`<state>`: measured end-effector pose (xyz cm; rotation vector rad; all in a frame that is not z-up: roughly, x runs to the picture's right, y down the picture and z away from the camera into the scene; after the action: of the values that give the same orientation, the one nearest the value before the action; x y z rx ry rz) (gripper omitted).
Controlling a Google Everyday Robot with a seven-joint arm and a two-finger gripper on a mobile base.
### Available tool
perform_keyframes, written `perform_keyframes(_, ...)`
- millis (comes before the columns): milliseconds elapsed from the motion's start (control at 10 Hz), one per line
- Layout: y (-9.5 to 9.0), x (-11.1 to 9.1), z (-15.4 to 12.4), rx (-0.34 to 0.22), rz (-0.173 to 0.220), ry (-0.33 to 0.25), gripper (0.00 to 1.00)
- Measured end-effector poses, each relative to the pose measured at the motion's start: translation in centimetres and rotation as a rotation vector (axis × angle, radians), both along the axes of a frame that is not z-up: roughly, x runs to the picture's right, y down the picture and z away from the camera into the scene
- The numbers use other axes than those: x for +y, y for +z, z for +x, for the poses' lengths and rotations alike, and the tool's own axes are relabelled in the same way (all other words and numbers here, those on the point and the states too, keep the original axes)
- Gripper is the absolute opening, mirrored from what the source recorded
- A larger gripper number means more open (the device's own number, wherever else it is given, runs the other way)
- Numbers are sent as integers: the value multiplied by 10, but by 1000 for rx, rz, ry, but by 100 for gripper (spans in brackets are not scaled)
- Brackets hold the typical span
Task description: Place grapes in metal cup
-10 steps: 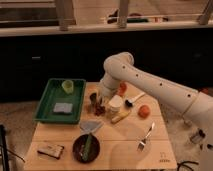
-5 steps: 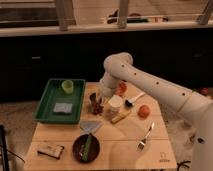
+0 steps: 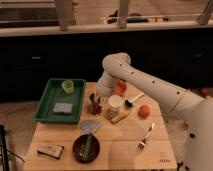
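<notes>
One white arm [image 3: 150,87] reaches in from the right over a wooden table [image 3: 115,152]. It bends down so that the gripper [image 3: 98,98] sits low at the table's left-centre, just beside the right wall of a green tray [image 3: 45,107]. I cannot tell from my station whether the gripper is apart, together or clamped on anything, because it merges with the dark shapes under it.

The grapes [image 3: 93,107] show as a dark reddish clump directly below the gripper. The metal cup [image 3: 90,97] seems to be the small dark-mouthed shape at the clump's upper left, right against it. A white container [image 3: 115,103] stands just to the gripper's right, and an orange fruit [image 3: 144,111] lies further right. A fork [image 3: 145,137] and a dark bowl [image 3: 86,147] lie nearer the front edge.

My worries from here:
- The spot is crowded, so a sideways correction could knock the white container over.
- The bunch looks about as wide as the metal cup's mouth. An off-centre drop could catch the rim, tip the light cup, or leave the grapes on the table beside it.

The clump reads taller than it is wide. Its long axis runs from the gripper toward the table's near edge, or hangs straight down. I cannot see a stem end, so I cannot say which way it points.
</notes>
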<state>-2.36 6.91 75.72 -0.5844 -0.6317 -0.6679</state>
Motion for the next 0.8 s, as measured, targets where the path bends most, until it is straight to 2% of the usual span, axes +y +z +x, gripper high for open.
perform_keyframes(400, -6, -16, 2, 7, 19, -38, 0)
perform_keyframes(800, -20, -43, -3, 15, 52, -71, 0)
